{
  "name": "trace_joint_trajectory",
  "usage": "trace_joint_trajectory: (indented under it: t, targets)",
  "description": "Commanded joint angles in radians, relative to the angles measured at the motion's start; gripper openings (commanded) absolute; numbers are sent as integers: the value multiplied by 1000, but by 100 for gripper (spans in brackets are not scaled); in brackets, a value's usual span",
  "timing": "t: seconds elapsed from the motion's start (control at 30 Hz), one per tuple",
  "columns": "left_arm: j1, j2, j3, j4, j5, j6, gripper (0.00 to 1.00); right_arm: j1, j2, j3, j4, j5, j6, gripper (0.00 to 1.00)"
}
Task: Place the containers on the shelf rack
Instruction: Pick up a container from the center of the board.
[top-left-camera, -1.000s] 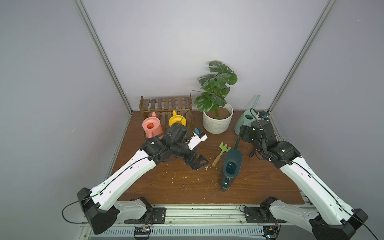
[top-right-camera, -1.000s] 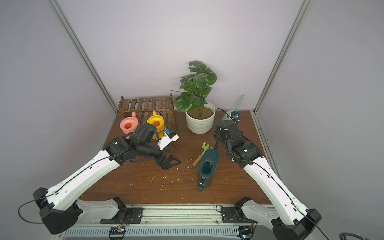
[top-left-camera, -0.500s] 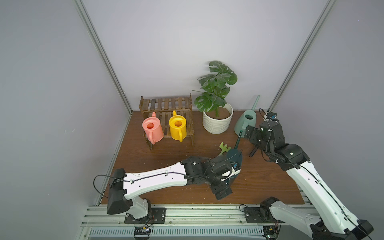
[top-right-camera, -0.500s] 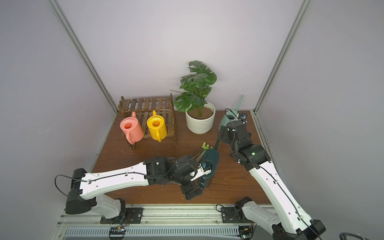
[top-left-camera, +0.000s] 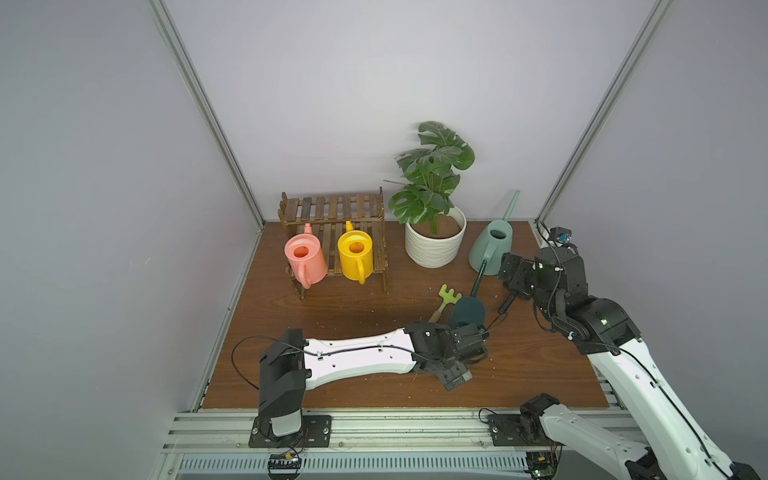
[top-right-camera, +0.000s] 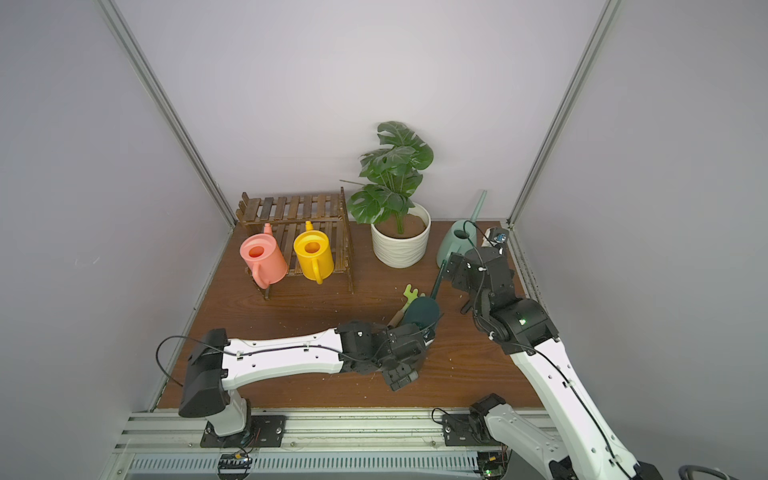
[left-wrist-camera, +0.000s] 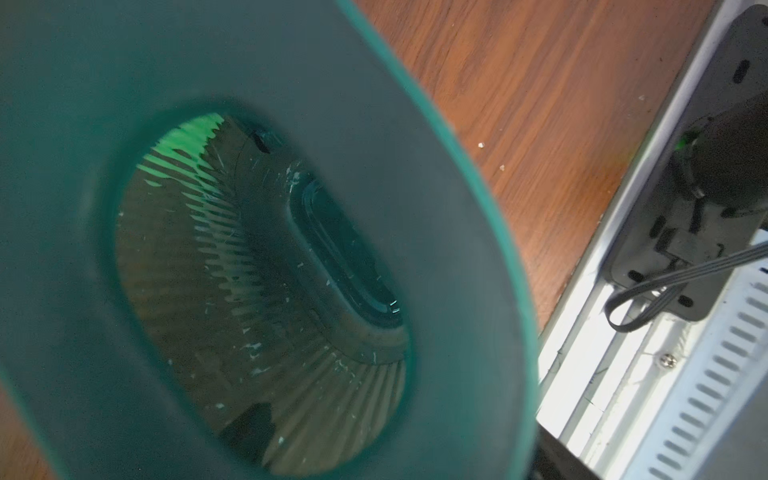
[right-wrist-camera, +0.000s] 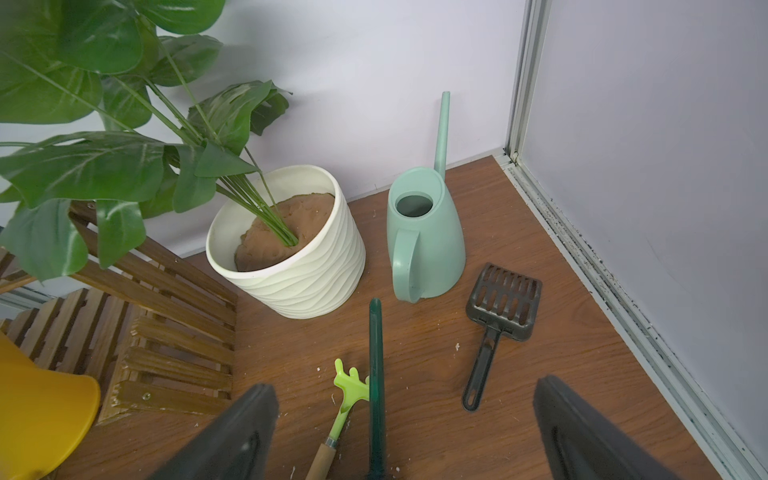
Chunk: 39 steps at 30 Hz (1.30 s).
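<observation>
The pink can (top-left-camera: 304, 259) and the yellow can (top-left-camera: 355, 254) stand on the lower tier of the shelf rack (top-left-camera: 332, 205). On the table, the dark teal can (top-left-camera: 467, 311) lies with its spout pointing away. My left gripper (top-left-camera: 471, 334) is at its near end. In the left wrist view the dark teal can (left-wrist-camera: 415, 166) fills the frame mouth-on and hides the jaws. The mint-green can (right-wrist-camera: 424, 241) stands at the back right. My right gripper (right-wrist-camera: 405, 386) hovers open just in front of it, above the teal spout (right-wrist-camera: 376, 374).
A white ribbed pot (top-left-camera: 434, 245) with a leafy plant stands between the rack and the mint can. A green hand rake (top-left-camera: 448, 296) lies beside the teal can, a black slotted scoop (right-wrist-camera: 503, 301) near the mint can. Soil crumbs dot the table.
My left arm has swung from beside the rack across to the teal can and has closed in on its near end. The right gripper has barely shifted.
</observation>
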Motion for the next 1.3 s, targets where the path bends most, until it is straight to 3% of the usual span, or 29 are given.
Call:
trace_joint_trajectory:
  t: [0.0, 0.2, 0.53, 0.87, 1.27]
  targets:
    - [58, -8, -8, 24, -26, 5, 85, -3, -24, -17, -14, 19, 1, 99]
    - [74, -84, -167, 167, -35, 58, 78, -3, -52, -50, -14, 16, 15, 98]
    - [75, -293, -527, 670, -39, 214, 64, -3, -106, -76, -33, -2, 51, 98]
    - [85, -252, -586, 835, -32, 187, 43, -3, -143, -76, -60, -14, 89, 99]
    - [93, -259, -559, 813, 3, 150, 15, -3, -160, -94, -50, -34, 78, 99]
